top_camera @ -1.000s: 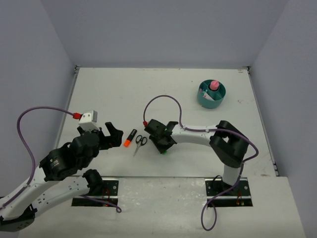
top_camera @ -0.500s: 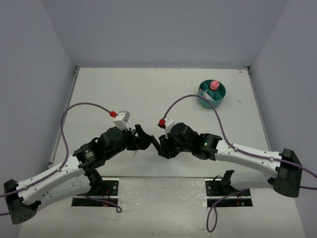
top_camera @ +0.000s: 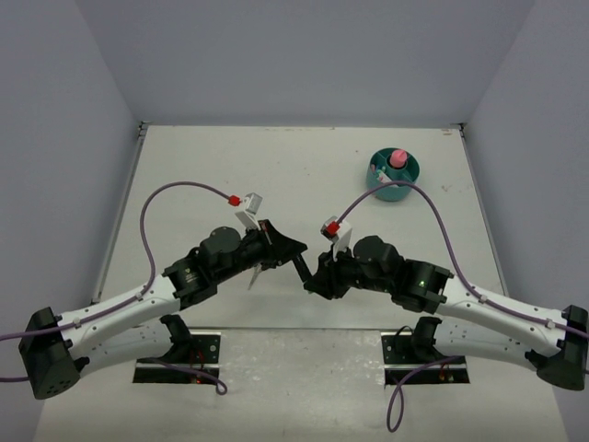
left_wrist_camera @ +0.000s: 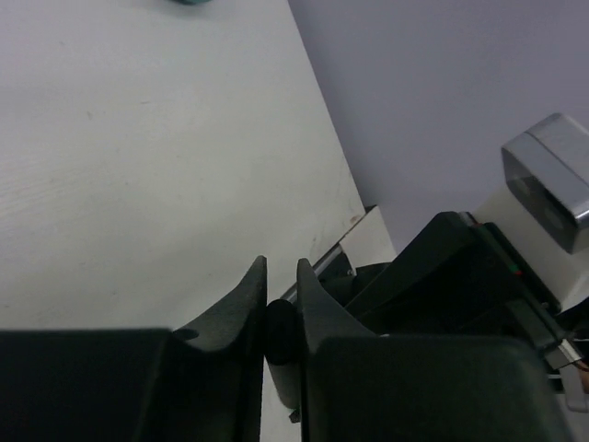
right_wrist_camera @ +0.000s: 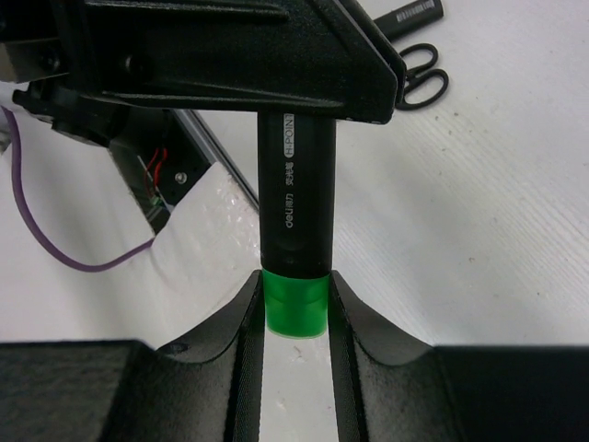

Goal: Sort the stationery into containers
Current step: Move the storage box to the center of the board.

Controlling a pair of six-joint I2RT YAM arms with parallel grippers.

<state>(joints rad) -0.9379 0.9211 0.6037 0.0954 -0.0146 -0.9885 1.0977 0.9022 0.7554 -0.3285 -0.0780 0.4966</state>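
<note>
A green highlighter (right_wrist_camera: 294, 184), black-bodied with a green cap, hangs above the table between my two grippers. My right gripper (right_wrist_camera: 295, 296) is shut on its green cap. My left gripper (left_wrist_camera: 281, 293) is shut on the black far end (left_wrist_camera: 279, 333). In the top view the two grippers, left (top_camera: 293, 251) and right (top_camera: 314, 280), meet tip to tip near the table's front middle. The teal container (top_camera: 393, 177) stands at the back right with a pink-capped glue stick (top_camera: 398, 158) in it. Black-handled scissors (right_wrist_camera: 420, 79) and another highlighter's black body (right_wrist_camera: 410, 13) lie on the table beyond the left gripper.
The scissors tip (top_camera: 253, 279) pokes out from under the left arm in the top view. The table's front edge and the arm mounts (top_camera: 416, 350) lie just below the grippers. Purple cables (top_camera: 175, 195) arc over both arms.
My left gripper has swung right to the highlighter and closed from wide open onto its black end. The right arm has risen higher, still holding the green cap.
</note>
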